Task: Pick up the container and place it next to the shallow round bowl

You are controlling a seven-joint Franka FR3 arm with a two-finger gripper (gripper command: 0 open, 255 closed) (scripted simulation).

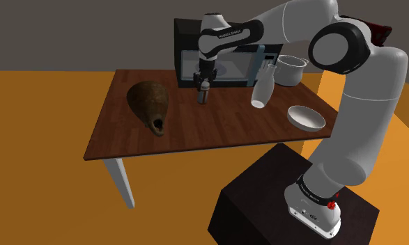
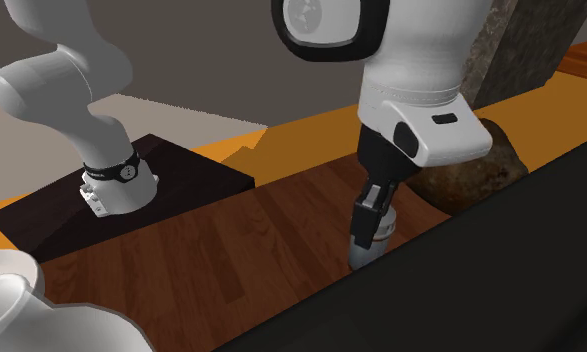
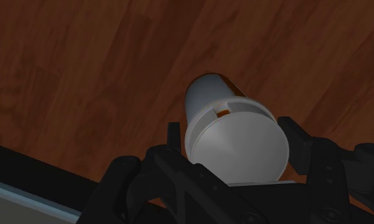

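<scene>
A small grey-white container (image 3: 230, 121) with a flat round lid and an orange band under it stands upright between my black fingers. My gripper (image 3: 234, 139) is shut on the container just below its lid. In the shoulder view the gripper (image 1: 203, 86) holds the container (image 1: 203, 96) near the back of the wooden table (image 1: 196, 129), in front of the microwave. The container (image 2: 364, 246) is low over the wood; I cannot tell whether its base touches. The shallow round white bowl (image 1: 306, 117) lies at the table's right end in the shoulder view, well apart from the container.
A dark microwave (image 1: 224, 52) stands right behind the gripper. A white vase (image 1: 261, 90) and a white pot (image 1: 290, 69) lie between container and bowl. A brown woven vessel (image 1: 148, 104) lies on its side to the shoulder view's left. My stand (image 1: 286, 202) sits below the table's front edge.
</scene>
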